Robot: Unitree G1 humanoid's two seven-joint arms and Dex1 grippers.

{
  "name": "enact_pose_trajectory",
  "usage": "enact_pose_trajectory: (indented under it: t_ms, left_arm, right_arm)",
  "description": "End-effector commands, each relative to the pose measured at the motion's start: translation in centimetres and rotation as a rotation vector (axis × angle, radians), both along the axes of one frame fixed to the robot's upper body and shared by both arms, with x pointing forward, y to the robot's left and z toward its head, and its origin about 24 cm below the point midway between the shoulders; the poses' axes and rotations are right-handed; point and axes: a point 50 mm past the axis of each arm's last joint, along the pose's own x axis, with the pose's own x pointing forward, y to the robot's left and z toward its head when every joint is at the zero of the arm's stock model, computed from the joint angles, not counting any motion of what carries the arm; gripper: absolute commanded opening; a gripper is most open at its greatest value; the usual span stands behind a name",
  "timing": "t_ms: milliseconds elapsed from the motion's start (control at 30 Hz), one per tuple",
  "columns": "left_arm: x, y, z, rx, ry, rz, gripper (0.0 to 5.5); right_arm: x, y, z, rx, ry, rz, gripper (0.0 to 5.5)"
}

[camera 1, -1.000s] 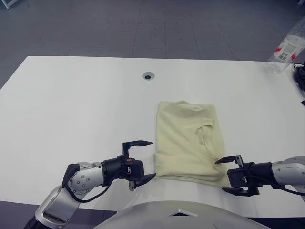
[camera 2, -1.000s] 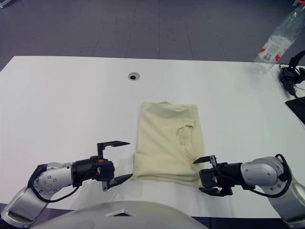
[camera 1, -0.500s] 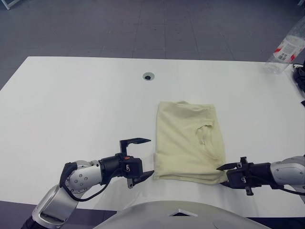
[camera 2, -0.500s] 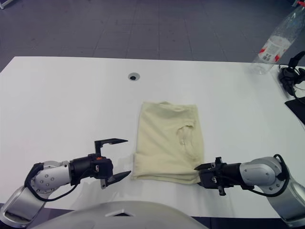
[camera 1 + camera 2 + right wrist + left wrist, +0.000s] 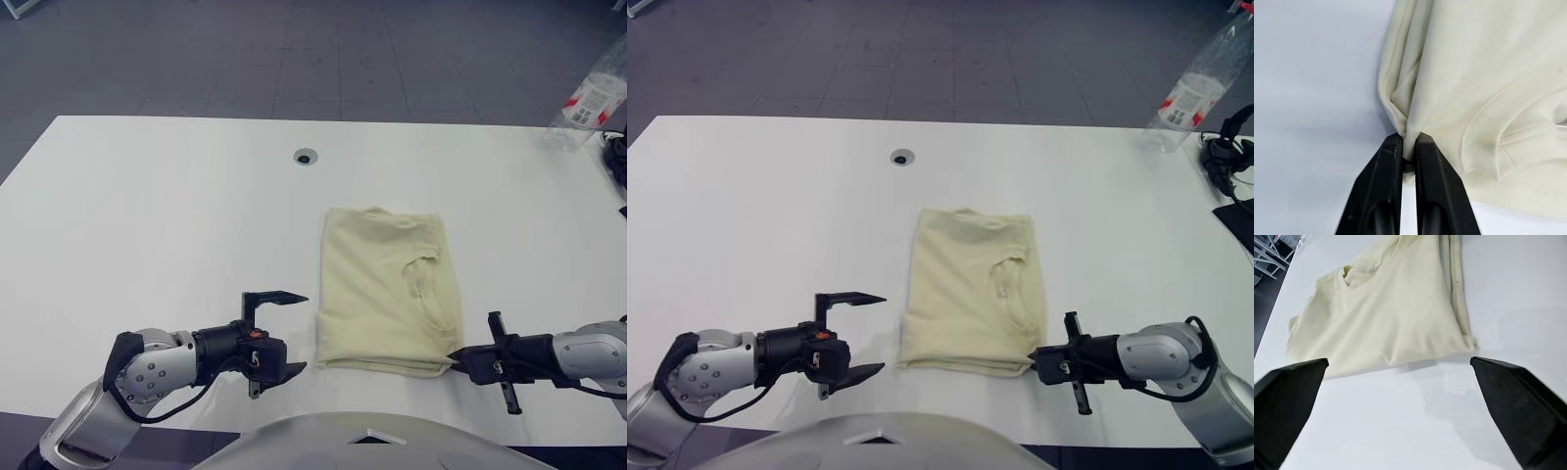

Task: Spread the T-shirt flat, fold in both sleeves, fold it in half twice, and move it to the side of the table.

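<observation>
A pale yellow T-shirt [image 5: 387, 289] lies folded into a narrow rectangle on the white table [image 5: 147, 215], collar toward the right side. My right gripper [image 5: 453, 359] is shut on the T-shirt's near right corner; in the right wrist view its fingers [image 5: 1386, 191] pinch the layered cloth [image 5: 1479, 88] at the fold. My left gripper [image 5: 284, 331] stands open just left of the near left corner, a short gap from the cloth. The left wrist view has its two fingertips [image 5: 1288, 391] spread wide, with the T-shirt [image 5: 1386, 313] ahead of them.
A round cable hole [image 5: 306, 156] sits in the table beyond the T-shirt. A clear plastic bottle [image 5: 588, 98] stands at the far right corner, with black cables [image 5: 1220, 157] beside it. Bare tabletop stretches to the left.
My right gripper turned and closed from open onto the T-shirt's near right corner. My left gripper drew slightly back and left, still open.
</observation>
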Motion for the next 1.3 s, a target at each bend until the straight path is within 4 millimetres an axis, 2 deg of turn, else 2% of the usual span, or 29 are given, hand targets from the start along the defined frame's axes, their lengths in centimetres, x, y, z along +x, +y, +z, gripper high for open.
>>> enact_pose_trajectory:
  t_ms: [33,200,367,667,1300]
  left_arm:
    - [-0.7,-0.1,-0.1,0.051,0.028,-0.083,5.4]
    - [-0.2,-0.6,-1.0,0.086,0.008,-0.099,5.4]
    - [0.9,-0.5,-3.2,0.273,-0.086,-0.125,5.4]
    - [1.2,-0.9,-4.3,0.306,-0.095,-0.154,5.4]
    - [0.6,-0.5,-4.6,0.322,-0.071,-0.2,2.14]
  right_arm:
    - [0.2,0.8,0.5,0.078,0.015,-0.013,0.16]
    - [0.5,1.3,1.0,0.156,0.04,-0.039,0.16]
    - [0.8,1.3,1.0,0.145,0.044,-0.033,0.16]
    - [0.8,1.4,1.2,0.161,0.049,-0.039,0.16]
    - [0.8,1.7,1.2,0.159,0.038,-0.033,0.16]
